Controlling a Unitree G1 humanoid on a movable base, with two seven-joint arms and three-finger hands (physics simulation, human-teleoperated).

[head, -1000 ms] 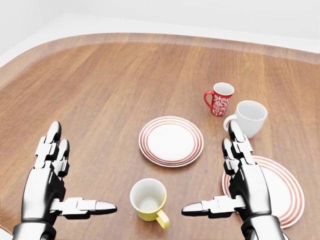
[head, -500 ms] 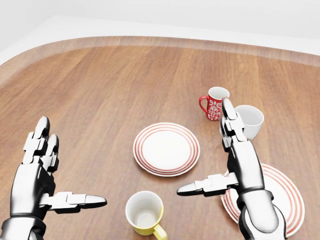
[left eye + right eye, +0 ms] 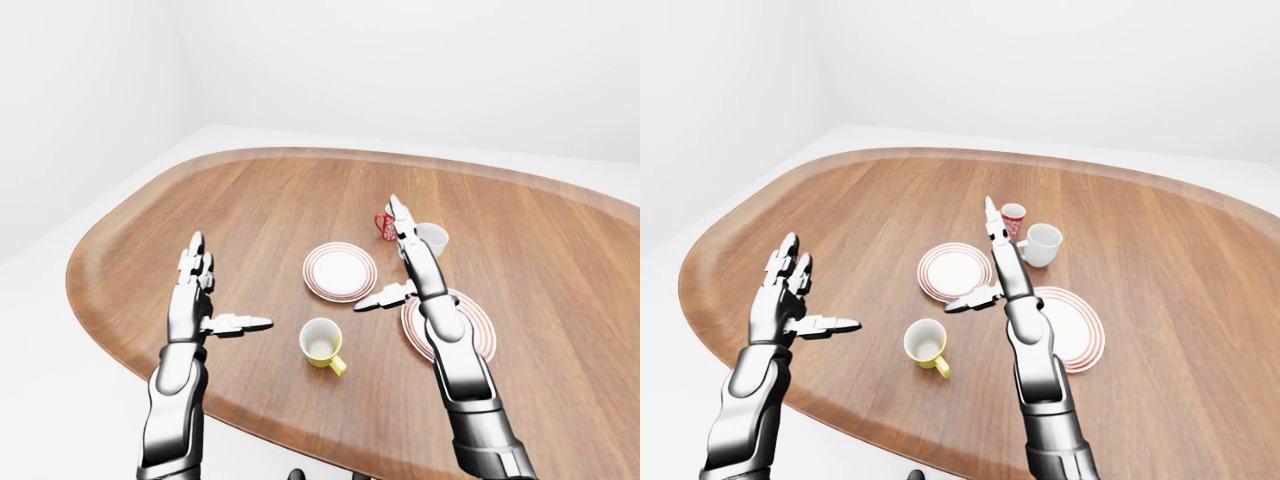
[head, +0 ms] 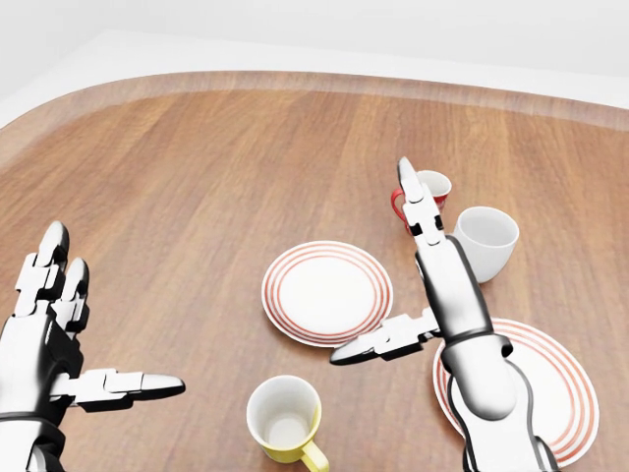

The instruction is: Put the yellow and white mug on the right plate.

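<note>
The yellow mug with a white inside (image 4: 284,420) stands upright at the bottom middle of the head view, handle toward the lower right. The right plate (image 4: 565,379), white with red rings, lies to its right, partly hidden under my right forearm. My right hand (image 4: 418,285) hovers open above the table between the two plates, fingers stretched up the view and thumb pointing left. My left hand (image 4: 74,339) is open at the bottom left, well away from the mug. Neither hand touches anything.
A second red-ringed plate (image 4: 326,292) lies in the middle of the wooden table (image 4: 197,187). A red patterned mug (image 4: 432,192) and a white mug (image 4: 485,242) stand above the right plate, close to my right fingertips. The table's curved edge (image 3: 110,330) runs along the left.
My right hand has lifted and reached farther up the view, toward the red mug. My left hand has moved left and slightly up the view. The mugs and plates have stayed put.
</note>
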